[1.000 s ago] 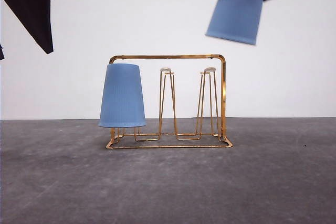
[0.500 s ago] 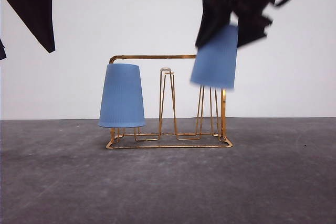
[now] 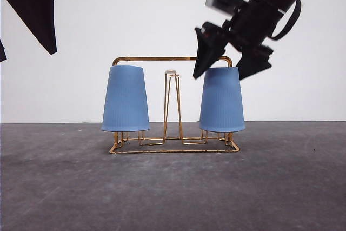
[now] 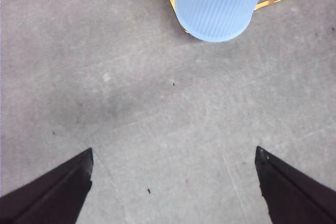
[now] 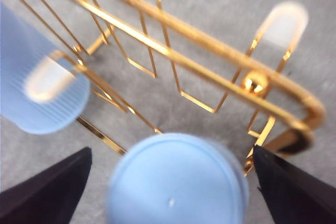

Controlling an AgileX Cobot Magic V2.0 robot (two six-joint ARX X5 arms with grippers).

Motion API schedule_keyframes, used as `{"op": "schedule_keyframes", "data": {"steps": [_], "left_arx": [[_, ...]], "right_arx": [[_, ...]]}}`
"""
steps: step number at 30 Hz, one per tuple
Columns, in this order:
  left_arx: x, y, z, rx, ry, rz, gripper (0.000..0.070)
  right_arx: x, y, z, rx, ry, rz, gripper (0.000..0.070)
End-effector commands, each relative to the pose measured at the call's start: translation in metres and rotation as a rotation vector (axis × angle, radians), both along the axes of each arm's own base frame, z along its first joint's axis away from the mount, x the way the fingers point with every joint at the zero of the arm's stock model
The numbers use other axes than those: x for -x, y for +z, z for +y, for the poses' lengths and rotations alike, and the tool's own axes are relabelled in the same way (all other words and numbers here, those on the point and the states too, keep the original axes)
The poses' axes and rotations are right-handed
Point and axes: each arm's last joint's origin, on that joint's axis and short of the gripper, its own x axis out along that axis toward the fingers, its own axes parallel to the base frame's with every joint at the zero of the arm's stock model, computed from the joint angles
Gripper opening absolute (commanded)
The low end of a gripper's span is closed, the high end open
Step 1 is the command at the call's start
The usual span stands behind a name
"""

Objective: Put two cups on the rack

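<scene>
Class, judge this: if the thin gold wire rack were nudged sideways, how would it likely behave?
The thin gold wire rack probably slides easily: its slender frame looks light, on a smooth grey table. It may tip, being tall over a narrow base, with two light blue ribbed plastic cups inverted on its pegs.

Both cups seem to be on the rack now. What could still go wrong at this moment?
1. The open right gripper sits just above the right cup, its fingers either side of the cup's top. A sideways retreat could knock the cup off its peg.
2. The gripper is also beside the rack top bar; catching it could shift the light wire frame and shake the left cup.
</scene>
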Motion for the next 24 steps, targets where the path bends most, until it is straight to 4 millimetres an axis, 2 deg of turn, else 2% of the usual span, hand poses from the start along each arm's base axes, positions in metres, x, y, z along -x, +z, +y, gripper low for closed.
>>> {"op": "schedule_keyframes", "data": {"steps": [1,7,10,13,18,21,24], "left_arx": [[-0.004,0.005,0.0,0.011,0.0,-0.029,0.0585],[-0.014,0.008,0.019,0.021,0.093,-0.066,0.0585],[-0.018,0.008,0.033,0.018,0.157,-0.067,0.0585],[-0.021,0.008,0.046,0.008,0.198,-0.069,0.0585],[-0.023,0.008,0.058,0.056,0.219,-0.055,0.0585],[-0.023,0.008,0.059,0.056,0.221,-0.056,0.0585],[-0.023,0.008,0.059,0.056,0.221,-0.055,0.0585]], "right_arx": [[0.006,0.022,-0.003,-0.03,-0.009,-0.054,0.0624],[0.049,0.067,-0.029,-0.002,-0.074,-0.084,0.0622],[0.072,0.077,-0.05,0.019,-0.15,-0.123,0.0615],[0.095,0.072,-0.074,0.017,-0.227,-0.126,0.0614],[0.135,0.042,-0.108,-0.008,-0.375,-0.082,0.0614],[0.154,0.031,-0.118,-0.004,-0.431,-0.067,0.0614],[0.164,0.029,-0.123,0.021,-0.475,-0.063,0.0614]]}}
